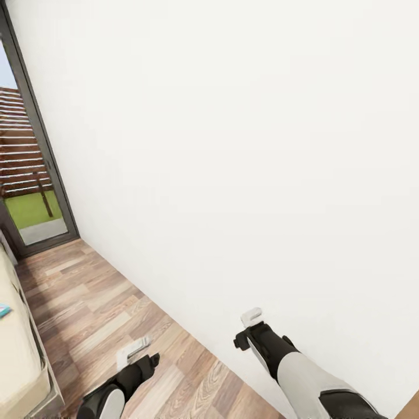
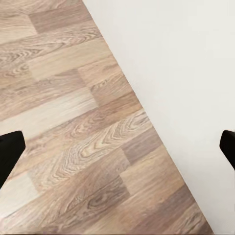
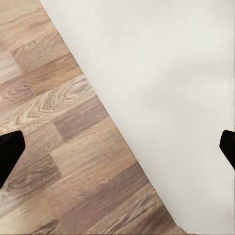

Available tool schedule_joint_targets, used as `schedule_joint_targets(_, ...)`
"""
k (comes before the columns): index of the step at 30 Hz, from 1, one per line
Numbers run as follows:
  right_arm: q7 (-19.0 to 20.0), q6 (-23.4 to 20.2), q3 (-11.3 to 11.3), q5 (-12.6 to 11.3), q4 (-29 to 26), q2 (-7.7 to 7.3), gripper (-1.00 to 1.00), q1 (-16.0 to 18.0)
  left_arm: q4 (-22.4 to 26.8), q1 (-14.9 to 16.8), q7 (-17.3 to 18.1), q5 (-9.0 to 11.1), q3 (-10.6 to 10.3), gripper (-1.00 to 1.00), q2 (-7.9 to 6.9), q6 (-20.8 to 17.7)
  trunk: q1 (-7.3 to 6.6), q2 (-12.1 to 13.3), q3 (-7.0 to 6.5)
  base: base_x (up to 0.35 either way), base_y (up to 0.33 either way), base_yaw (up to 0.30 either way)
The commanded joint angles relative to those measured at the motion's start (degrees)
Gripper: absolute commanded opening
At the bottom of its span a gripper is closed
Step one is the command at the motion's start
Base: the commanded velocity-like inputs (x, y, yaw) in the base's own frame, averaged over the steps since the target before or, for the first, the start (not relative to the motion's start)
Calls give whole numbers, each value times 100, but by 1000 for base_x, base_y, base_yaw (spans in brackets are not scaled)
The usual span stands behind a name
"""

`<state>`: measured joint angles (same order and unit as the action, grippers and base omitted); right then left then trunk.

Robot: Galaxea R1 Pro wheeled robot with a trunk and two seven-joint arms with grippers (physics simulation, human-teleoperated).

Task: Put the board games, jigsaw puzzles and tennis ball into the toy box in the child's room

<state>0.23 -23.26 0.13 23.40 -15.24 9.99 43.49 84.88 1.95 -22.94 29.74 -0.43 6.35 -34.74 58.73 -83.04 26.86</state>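
I face a bare white wall (image 1: 233,145) where it meets the wood plank floor (image 1: 99,302). My left gripper (image 1: 132,349) hangs low over the floor, open and holding nothing; in the left wrist view (image 2: 117,152) its dark fingertips (image 2: 9,152) sit far apart over planks and wall. My right gripper (image 1: 251,317) is close to the wall's foot, also open and holding nothing, fingertips (image 3: 10,152) wide apart in the right wrist view (image 3: 117,152). The corner of a flat blue thing (image 1: 3,310) lies on the bed (image 1: 14,349) at the far left edge.
A glass door with a dark frame (image 1: 41,139) stands at the left, with grass and a wooden fence outside. The bed's grey base (image 1: 51,398) borders the floor strip on the left. The wall runs diagonally close on the right.
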Motion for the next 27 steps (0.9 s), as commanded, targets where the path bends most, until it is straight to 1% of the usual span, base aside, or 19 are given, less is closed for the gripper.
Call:
schedule_joint_targets(1,10,-37,1,23,-79,1,100,8,-27,4,-179,77,-42,100,1,33,0,-4,6,0,0,299)
schedule_joint_targets(2,10,-37,1,23,-79,1,100,8,-27,4,-179,77,-42,100,1,33,0,-4,6,0,0,299)
schedule_joint_targets(3,46,-42,3,24,-209,1,100,16,-121,2,-396,117,-106,100,-1,133,0,-4,6,0,0,299)
schedule_joint_targets(6,126,-45,5,24,-294,1,100,23,-183,2,-483,139,-148,100,-2,205,0,-4,6,0,0,299)
schedule_joint_targets(10,178,-46,11,24,-418,1,100,17,-215,0,-509,154,-176,100,-2,244,0,-4,6,0,0,299)
schedule_joint_targets(13,191,-46,12,27,-742,1,100,-44,-224,-1,-515,158,-182,100,-2,253,0,-4,7,0,0,298)
schedule_joint_targets(18,194,-47,13,30,-1059,1,100,-140,-225,-1,-517,156,-184,100,-2,251,0,-4,11,0,0,284)
schedule_joint_targets(19,195,-50,13,32,-1286,1,100,-208,-226,2,-517,159,-185,100,-2,250,0,-4,12,0,0,223)
schedule_joint_targets(20,196,-51,13,32,-1349,1,100,-234,-226,1,-518,160,-185,100,-2,250,0,-4,14,0,0,210)
schedule_joint_targets(27,196,-54,20,33,-1621,1,100,-366,-226,3,-518,158,-187,100,-2,249,0,-4,28,0,0,194)
